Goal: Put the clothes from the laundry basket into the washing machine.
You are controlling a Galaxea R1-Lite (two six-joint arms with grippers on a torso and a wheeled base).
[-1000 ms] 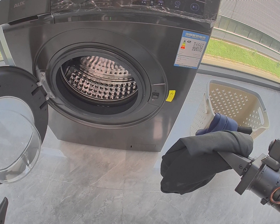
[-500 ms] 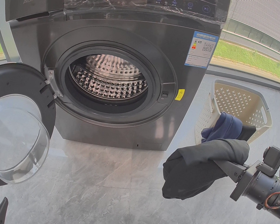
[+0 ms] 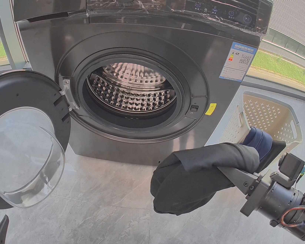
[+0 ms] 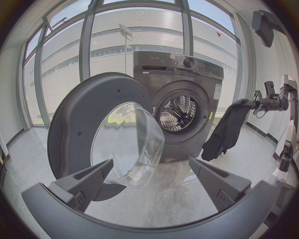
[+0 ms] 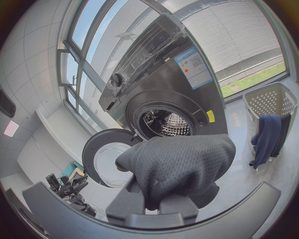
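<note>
Garment (image 3: 189,181), dark and limp, hangs pinched in the right gripper (image 3: 228,171) (the nearer arm), the washing machine's open drum (image 3: 132,91) lying ahead and to that gripper's left

A laundry corner in a bright, glass-walled room. A grey front-loading washing machine (image 3: 145,41) stands on a marble-look tiled floor (image 3: 102,214), with protective film (image 3: 177,0) over its control panel and an energy label (image 3: 238,61) on its front. A cream laundry basket (image 3: 273,111) sits on the floor just beside it. Tall windows (image 4: 109,40) face a louvred building (image 4: 106,62) and a lawn (image 3: 283,69). The ceiling (image 5: 34,40) is white tile.
</note>
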